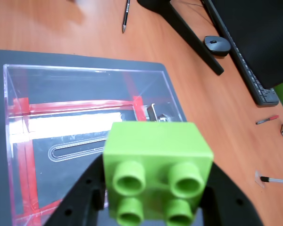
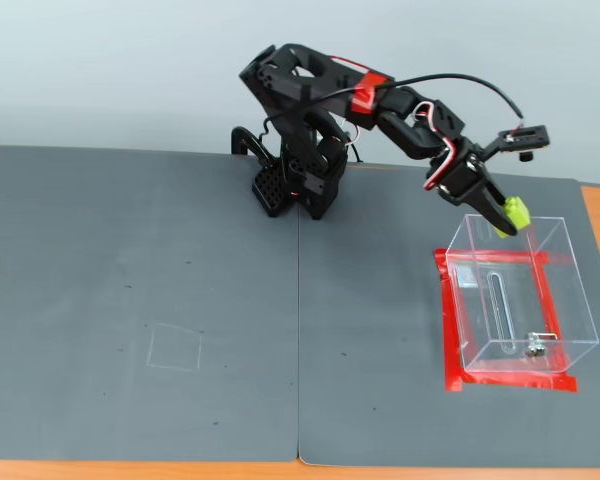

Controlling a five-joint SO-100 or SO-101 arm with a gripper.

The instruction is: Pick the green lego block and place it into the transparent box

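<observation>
The black two-finger gripper [image 2: 504, 220] was clenched on the small lime-green plastic lego block [image 1: 156, 170], holding it up in the air just above the open top of the clear see-through plastic box [image 2: 515, 300]. In the wrist view the block's four round studs faced the camera. The box sat inside red tape lines [image 2: 450, 330] on the dark grey mat surface [image 2: 140, 300], with its long slot [image 2: 496, 308] running from the arm's side to the front.

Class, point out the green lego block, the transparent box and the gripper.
green lego block [image 1: 155, 153], wrist view, on its flat side above the studs.
transparent box [image 2: 477, 232], fixed view, on its far wall.
gripper [image 2: 508, 220], fixed view, between the fingertips clamping the block.
</observation>
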